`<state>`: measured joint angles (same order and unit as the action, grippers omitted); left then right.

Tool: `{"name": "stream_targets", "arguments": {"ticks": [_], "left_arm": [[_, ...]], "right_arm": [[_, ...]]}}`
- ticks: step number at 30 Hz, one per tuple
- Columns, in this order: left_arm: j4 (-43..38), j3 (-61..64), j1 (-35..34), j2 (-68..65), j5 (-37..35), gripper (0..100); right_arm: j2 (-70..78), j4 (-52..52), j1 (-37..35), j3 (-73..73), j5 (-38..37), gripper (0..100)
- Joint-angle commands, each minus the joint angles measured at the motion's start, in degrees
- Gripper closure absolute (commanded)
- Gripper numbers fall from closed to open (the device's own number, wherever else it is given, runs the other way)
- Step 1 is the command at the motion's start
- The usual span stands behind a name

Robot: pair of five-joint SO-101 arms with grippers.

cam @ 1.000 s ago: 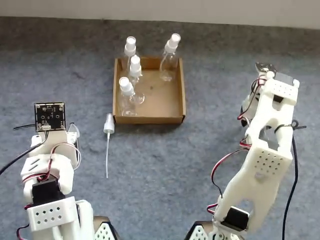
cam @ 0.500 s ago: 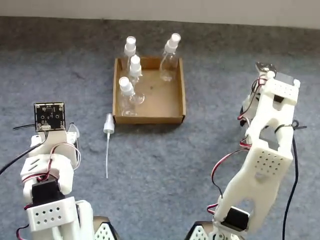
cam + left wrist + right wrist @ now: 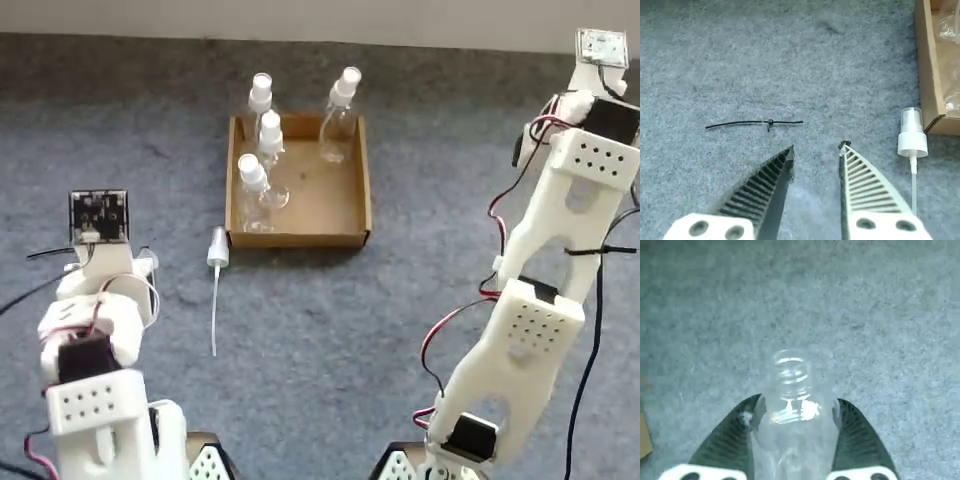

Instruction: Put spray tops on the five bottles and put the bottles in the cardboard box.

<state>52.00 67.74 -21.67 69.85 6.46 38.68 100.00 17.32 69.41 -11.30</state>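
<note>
snugly the right tool (image 3: 797,402) pinches a clear thread-necked bottle (image 3: 790,380); the ridged left tool (image 3: 817,147) gapes empty.

Carpeted room: grey carpet (image 3: 400,300), pale wall (image 3: 300,15).

No legible text, label, number or sign on any surface here.

cardboard box (image 3: 365,180) brown | spray top (image 3: 217,247) white | bottle (image 3: 792,410) clear | carpet (image 3: 330,330) mottled grey | cable tie (image 3: 755,123) black
</note>
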Motion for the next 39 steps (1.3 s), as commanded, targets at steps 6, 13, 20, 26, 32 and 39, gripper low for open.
{"name": "stream_targets", "arguments": {"ticks": [6,13,20,26,32,39], "left_arm": [[7.74,-27.12,8.22,-37.93,0.35,86],[11.6,-39.16,13.14,-56.66,0.53,84],[11.34,-41.01,16.84,-61.76,2.02,80],[5.8,-41.36,16.75,-65.27,1.93,80],[0.88,-41.36,17.01,-68.18,1.76,80],[-2.99,-41.27,17.01,-68.7,1.76,80]], "right_arm": [[-25.36,1.19,-6.81,-30.46,-5.71,99.4],[-52.62,-11.3,-9.45,-62.9,-5.98,99.4],[-78.02,-29.58,-14.55,-100.09,-5.71,99.4],[-94.11,-33.45,-18.15,-114.68,-2.02,99.4],[-101.14,-33.27,-20.79,-118.29,-1.85,99.4],[-101.93,-33.27,-21.58,-120.31,-1.76,99.4]]}}
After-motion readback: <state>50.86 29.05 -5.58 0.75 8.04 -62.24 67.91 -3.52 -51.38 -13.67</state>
